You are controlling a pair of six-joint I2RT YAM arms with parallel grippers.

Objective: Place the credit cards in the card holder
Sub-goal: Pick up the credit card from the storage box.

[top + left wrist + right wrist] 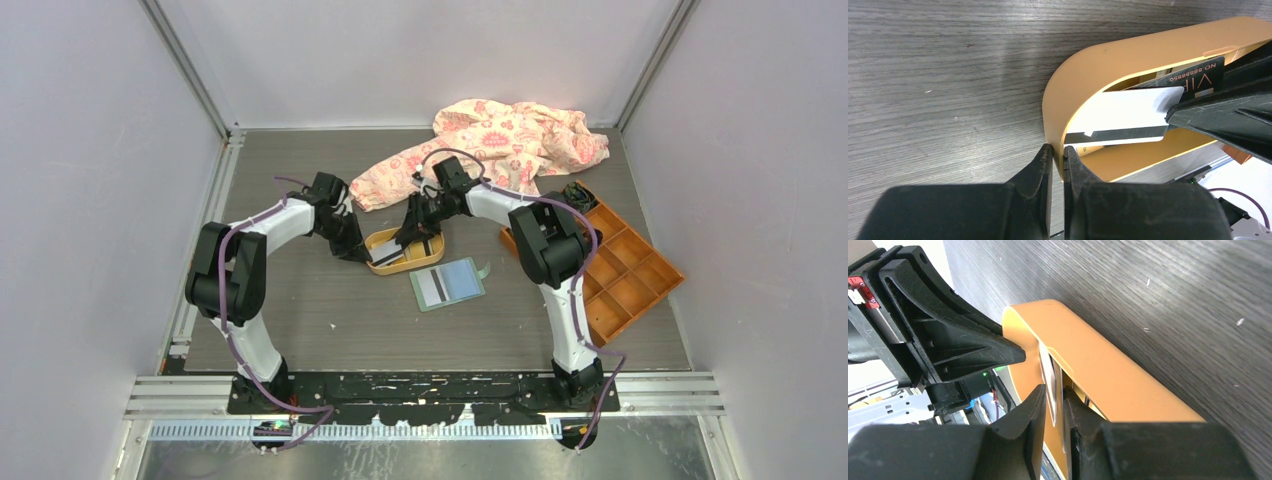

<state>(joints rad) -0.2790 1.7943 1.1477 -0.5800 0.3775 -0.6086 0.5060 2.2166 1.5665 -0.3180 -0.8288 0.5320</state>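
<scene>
Right tool (1053,392) straddles white card (1128,107) beside black "VIP" card (1198,75).

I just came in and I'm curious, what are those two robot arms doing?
They are working at the orange tray. The left gripper pinches the tray's rim. The right gripper reaches inside, its fingers either side of a white card, a small gap showing. The green wallet lies open nearby.

A dark card (1198,75) in the orange tray (1128,55) reads "VIP" and "NO. 8888850".
</scene>
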